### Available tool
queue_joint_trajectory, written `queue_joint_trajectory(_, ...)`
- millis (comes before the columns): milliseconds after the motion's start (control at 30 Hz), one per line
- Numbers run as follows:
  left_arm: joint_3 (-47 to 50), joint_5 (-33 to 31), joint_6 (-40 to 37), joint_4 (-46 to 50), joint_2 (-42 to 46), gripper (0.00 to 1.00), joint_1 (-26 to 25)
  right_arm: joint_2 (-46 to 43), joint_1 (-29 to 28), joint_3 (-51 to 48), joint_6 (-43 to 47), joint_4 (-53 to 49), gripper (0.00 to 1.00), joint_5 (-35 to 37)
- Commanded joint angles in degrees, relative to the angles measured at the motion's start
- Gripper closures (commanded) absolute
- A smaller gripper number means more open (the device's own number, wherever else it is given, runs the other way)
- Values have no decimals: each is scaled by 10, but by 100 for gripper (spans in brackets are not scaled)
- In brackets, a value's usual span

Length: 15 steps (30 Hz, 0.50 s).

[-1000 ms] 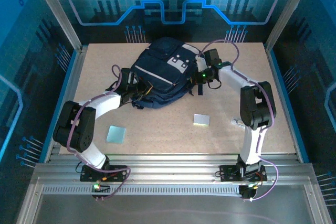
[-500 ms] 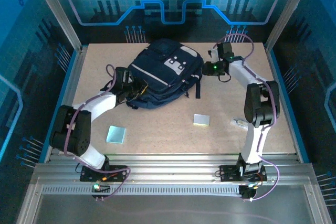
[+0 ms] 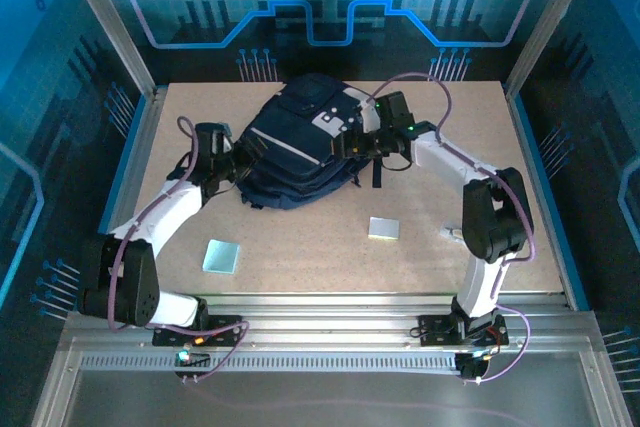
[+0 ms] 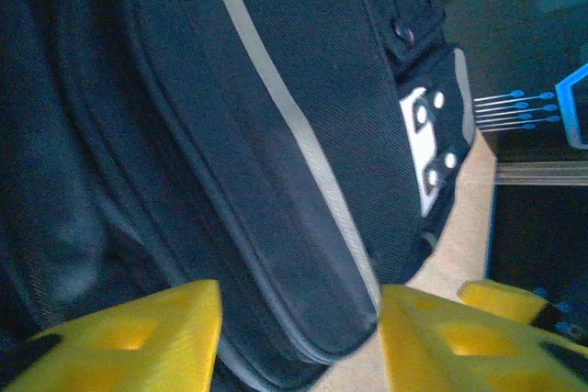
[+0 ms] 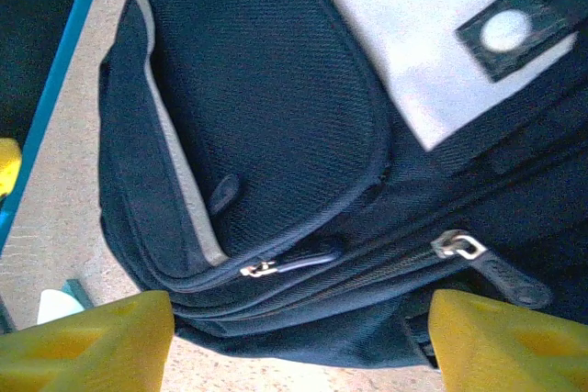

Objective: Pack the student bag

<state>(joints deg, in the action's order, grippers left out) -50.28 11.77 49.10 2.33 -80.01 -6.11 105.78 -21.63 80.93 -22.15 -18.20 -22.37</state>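
Top view looks down from behind; wrist views share the student bag (image 3: pixel 300 152) close-up.

I count three loose items on the table (image 3: pixel 300 277):
1. Pale teal square (image 3: pixel 221 255), lying flat, well nearer me than the left gripper (image 3: pixel 238 161).
2. Grey square (image 3: pixel 383 228), lying flat, nearer me than the right gripper (image 3: pixel 352 143).
3. Small white item (image 3: pixel 452 235), right of item 2; unidentifiable.
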Motion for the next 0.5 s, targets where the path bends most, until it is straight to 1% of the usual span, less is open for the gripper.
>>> queue_joint_trajectory(0,28,-9,-28,-6,-4,58,11,22,-13,2,-31,40,26,-20)
queue_joint_trajectory(100,41,-9,-30,-13,-20,58,11,41,-24,7,-49,60,26,-21)
queue_joint_trajectory(233,63,-6,-31,-33,-51,58,11,71,-39,14,-67,67,25,0)
queue_joint_trajectory(333,63,21,-32,-54,-86,67,11,81,-47,-3,-89,101,25,0)
queue_joint_trajectory(400,63,41,-30,-72,-110,75,9,86,-54,-11,-101,123,25,-13)
queue_joint_trajectory(467,60,54,-28,-86,-138,80,4,93,-64,-11,-109,129,25,-23)
